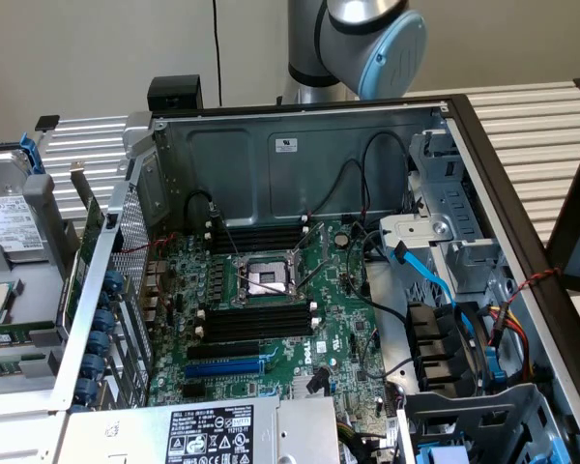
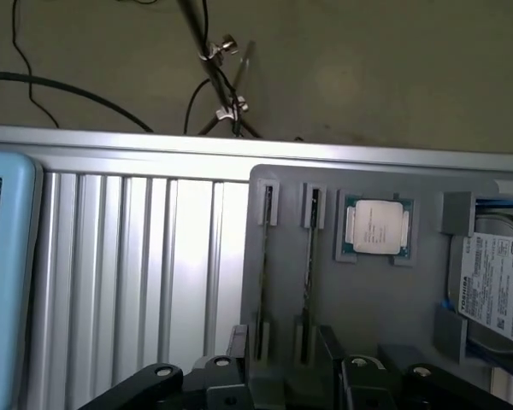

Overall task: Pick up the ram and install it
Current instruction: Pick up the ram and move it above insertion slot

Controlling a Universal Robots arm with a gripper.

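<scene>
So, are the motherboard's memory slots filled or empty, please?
Empty: the black memory slots either side of the processor socket show no green stick standing in them.

Thin ram (image 2: pixel 310 273), on edge in tray (image 2: pixel 376 303)

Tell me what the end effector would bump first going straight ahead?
Likely the two memory sticks standing in the gray tray, straight ahead of the end effector; depth is unclear.

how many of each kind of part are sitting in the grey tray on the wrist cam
ram sticks: 2
processor chip: 1
hard drive: 1
total: 4
</scene>
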